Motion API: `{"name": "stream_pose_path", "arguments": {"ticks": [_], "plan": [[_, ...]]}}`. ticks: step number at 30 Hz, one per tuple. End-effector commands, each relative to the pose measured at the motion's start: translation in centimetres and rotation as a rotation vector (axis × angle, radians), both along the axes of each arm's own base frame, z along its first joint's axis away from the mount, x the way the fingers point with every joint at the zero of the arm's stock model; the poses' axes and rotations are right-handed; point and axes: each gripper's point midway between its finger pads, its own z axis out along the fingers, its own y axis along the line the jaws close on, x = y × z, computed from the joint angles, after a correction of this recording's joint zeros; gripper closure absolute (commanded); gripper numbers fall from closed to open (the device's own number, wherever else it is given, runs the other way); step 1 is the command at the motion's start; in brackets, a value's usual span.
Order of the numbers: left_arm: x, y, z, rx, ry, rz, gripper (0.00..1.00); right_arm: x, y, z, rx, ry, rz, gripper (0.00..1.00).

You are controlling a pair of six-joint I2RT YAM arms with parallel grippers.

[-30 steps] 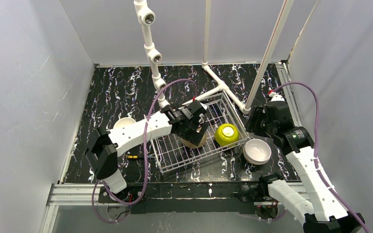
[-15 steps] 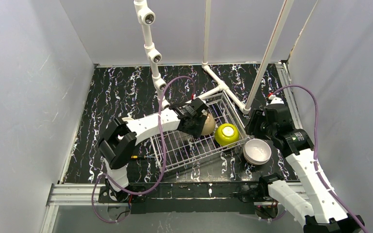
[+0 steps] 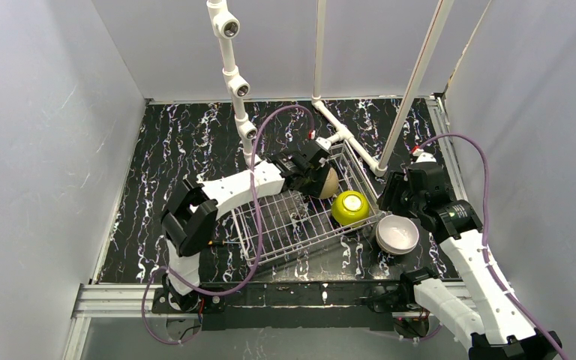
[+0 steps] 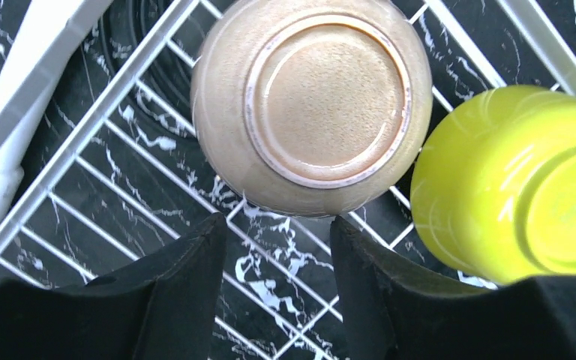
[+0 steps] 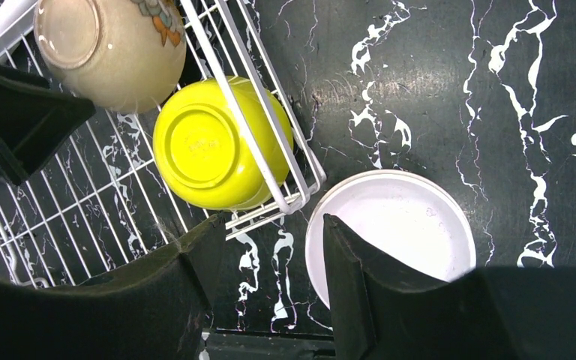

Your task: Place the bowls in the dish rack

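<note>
So far tan bowl and yellow-green bowl are racked, white bowl is left on counter; left tool, right tool spread

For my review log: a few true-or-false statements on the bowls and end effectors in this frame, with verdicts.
1. The yellow-green bowl lies in the dish rack, base up. True.
2. The white bowl is inside the rack. False: it stands on the table, just outside the rack's right end.
3. The left end effector is shut on the tan bowl. False: it is open, and the bowl lies beyond the fingertips.
4. The right end effector is open. True.
</note>
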Motion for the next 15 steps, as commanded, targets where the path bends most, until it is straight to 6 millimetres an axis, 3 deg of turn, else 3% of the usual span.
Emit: {"name": "stream_pose_path", "arguments": {"ticks": [1,6,15], "plan": [[2.2,-1.5,0.8,0.001,-0.081,-0.051,0.51,0.5,-0.1,0.6,-0.001,-0.036,0.0,0.4],[3.0,-2.9,0.9,-0.022,-0.108,-0.097,0.65,0.5,-0.2,0.6,-0.008,-0.031,-0.001,0.41],[2.9,-5.2,1.4,-0.097,-0.122,-0.203,0.68,0.5,-0.2,1.0,-0.013,-0.032,0.002,0.41]]}}
